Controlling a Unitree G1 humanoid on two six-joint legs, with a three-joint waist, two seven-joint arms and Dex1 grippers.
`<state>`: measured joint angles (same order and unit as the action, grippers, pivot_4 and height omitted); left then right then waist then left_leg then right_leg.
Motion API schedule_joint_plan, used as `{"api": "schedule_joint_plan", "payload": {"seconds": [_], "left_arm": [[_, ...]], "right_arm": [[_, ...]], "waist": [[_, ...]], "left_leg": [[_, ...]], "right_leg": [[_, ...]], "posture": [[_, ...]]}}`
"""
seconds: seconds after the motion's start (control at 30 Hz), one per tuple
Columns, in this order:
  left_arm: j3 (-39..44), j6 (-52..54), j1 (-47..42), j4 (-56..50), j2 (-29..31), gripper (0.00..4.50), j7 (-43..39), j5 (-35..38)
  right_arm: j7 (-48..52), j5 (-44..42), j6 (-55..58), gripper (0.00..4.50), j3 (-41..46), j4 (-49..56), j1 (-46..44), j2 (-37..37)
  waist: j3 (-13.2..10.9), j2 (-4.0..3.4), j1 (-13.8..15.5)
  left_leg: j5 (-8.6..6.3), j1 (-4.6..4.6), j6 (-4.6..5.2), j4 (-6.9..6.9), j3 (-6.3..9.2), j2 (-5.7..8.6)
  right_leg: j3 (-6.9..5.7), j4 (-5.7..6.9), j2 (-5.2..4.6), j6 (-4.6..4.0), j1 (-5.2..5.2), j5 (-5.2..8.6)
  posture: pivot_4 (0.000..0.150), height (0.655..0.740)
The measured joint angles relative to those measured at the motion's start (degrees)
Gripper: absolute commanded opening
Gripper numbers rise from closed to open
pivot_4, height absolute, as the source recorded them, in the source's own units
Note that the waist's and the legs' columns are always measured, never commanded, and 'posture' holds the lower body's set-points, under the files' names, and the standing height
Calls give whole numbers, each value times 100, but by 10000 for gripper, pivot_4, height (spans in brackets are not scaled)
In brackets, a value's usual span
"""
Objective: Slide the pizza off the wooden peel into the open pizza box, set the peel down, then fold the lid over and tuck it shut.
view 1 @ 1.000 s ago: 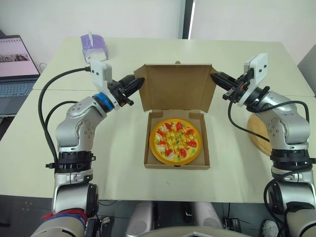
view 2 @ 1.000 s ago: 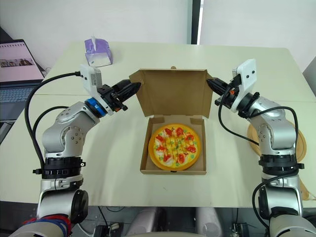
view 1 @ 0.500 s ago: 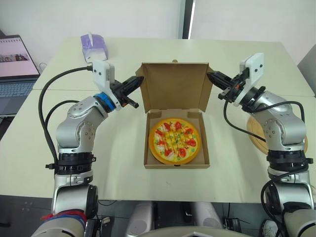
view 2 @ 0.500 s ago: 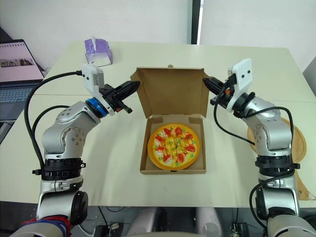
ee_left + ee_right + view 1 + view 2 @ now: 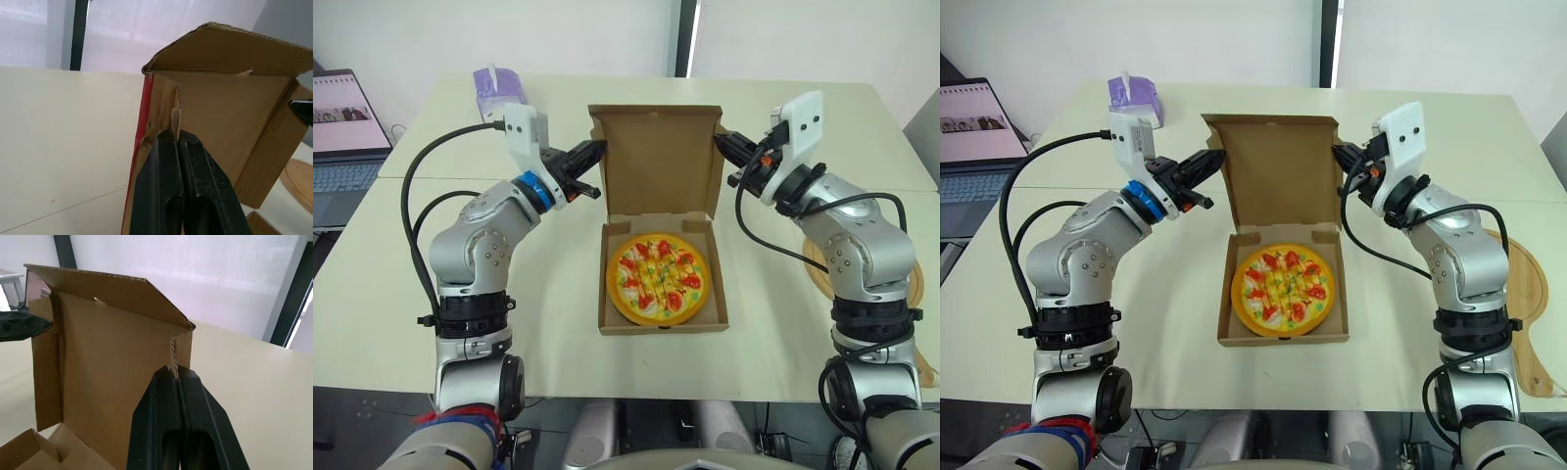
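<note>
Lid [image 5: 656, 157] raised steeper than before | my left gripper [image 5: 176, 142], right gripper [image 5: 177, 374] clamp its corrugated flaps | 1 round pizza [image 5: 658, 277] boxed | 1 wooden peel [image 5: 1518, 284], 3 o'clock

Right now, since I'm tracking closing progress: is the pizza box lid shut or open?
Open. The lid stands roughly upright behind the pizza, its side edges pinched by fingers of the left gripper and right gripper.

Arms up, bent — L gripper [image 5: 595, 149], R gripper [image 5: 722, 144] clamped.
</note>
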<state>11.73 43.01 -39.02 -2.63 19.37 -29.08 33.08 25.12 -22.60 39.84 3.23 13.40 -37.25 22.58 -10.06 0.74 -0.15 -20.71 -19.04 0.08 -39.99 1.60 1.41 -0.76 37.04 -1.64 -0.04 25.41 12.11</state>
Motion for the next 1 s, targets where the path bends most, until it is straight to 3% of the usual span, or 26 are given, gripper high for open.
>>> {"api": "schedule_joint_plan", "payload": {"seconds": [0.47, 1.0], "left_arm": [[66, 521, 77, -544, 173, 308, 86, 265], [303, 842, 1524, -2229, 401, 308, 87, 963]], "right_arm": [[-387, -7, 434, 0, 8, 378, -56, -137], [-954, -289, 961, 0, 149, 2020, 924, -719]], "waist": [[0, 0, -3], [3, -4, -3]], "left_leg": [[0, -6, 0, 1, 0, 0], [1, 4, -1, 2, 2, 0]], "right_leg": [[1, 0, 0, 0, 7, 0], [2, 1, 2, 0, -1, 0]], "posture": [[1500, 7400], [1500, 7400]]}}
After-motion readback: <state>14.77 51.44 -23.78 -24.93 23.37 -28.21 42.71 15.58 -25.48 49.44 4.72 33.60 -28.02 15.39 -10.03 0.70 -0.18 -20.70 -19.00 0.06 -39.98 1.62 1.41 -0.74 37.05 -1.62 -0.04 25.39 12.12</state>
